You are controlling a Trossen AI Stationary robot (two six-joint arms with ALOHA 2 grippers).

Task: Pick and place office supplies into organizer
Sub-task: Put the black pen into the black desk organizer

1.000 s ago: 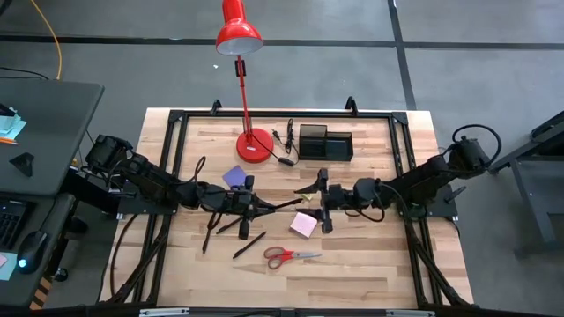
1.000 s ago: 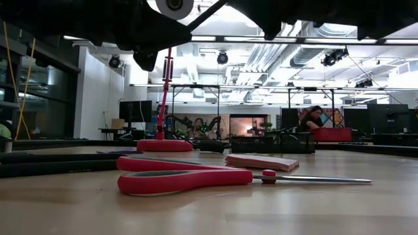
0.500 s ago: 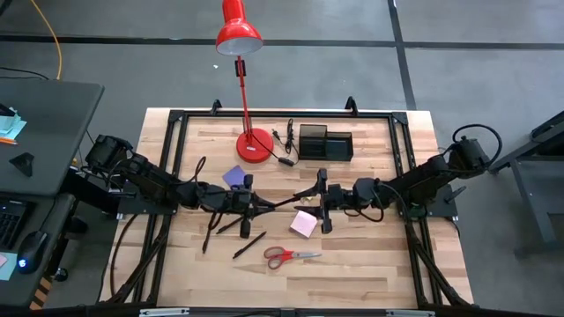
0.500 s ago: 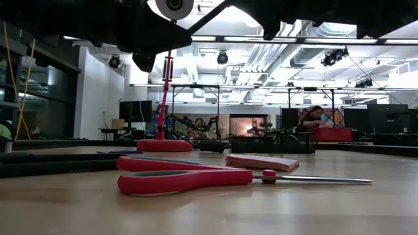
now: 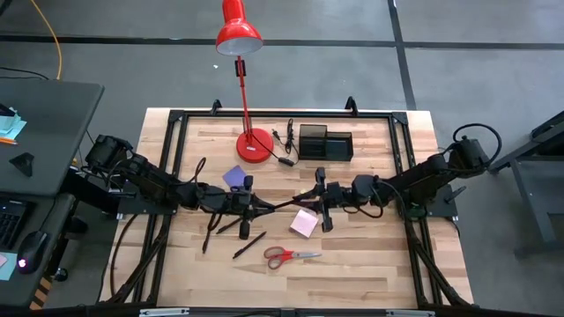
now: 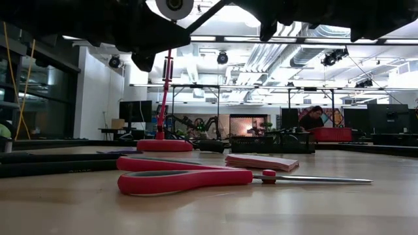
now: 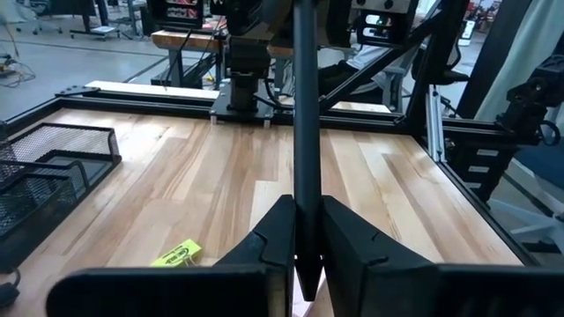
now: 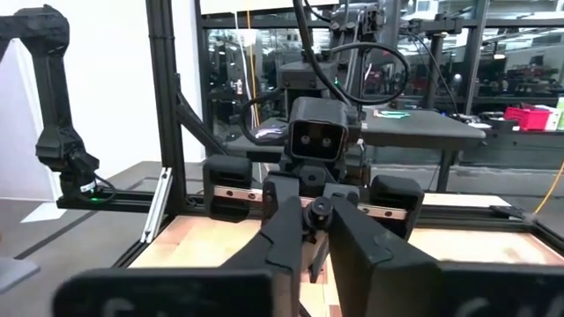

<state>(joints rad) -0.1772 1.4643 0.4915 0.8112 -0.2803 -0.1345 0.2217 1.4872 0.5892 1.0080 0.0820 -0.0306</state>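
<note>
My right gripper (image 5: 310, 196), open a second ago, now clamped on pen (image 5: 284, 204) mid-table. Left gripper (image 5: 261, 209) pinches opposite end. Handover under way; organizer (image 5: 325, 143) waits behind, apart.

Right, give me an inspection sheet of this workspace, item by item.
Surface: wooden table, black frame.
Job's things: organizer at far edge; pink pad, purple pad, scissors, loose pens on the wood.
Clutter: red lamp.
Grippers: left end effector and right end effector both shut on one pen, mid-table.
Cables: lamp cord beside the organizer.
Surroundings: desk to the left.
</note>
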